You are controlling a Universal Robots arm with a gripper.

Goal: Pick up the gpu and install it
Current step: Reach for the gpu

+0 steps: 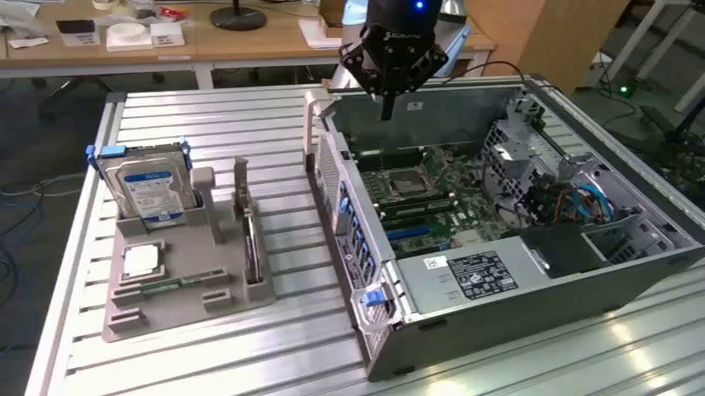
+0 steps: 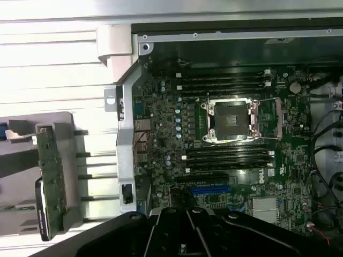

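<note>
Gpu stands on edge in the grey holder at the exterior view's left, near the hard drive. We see the gripper clenched, empty, over the open computer case.

From the wrist, the case's rear wall stands between gpu and motherboard.

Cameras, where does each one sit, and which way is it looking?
Exterior view: sits off the arm, up high, looking down at a slant over the open computer case and the grey holder; the arm's gripper hangs over the case.
Wrist view: rides on the wrist, looking straight down onto the motherboard; the gripper's dark body shows.
Both share: the motherboard, and the gpu standing on edge in the holder.
</note>
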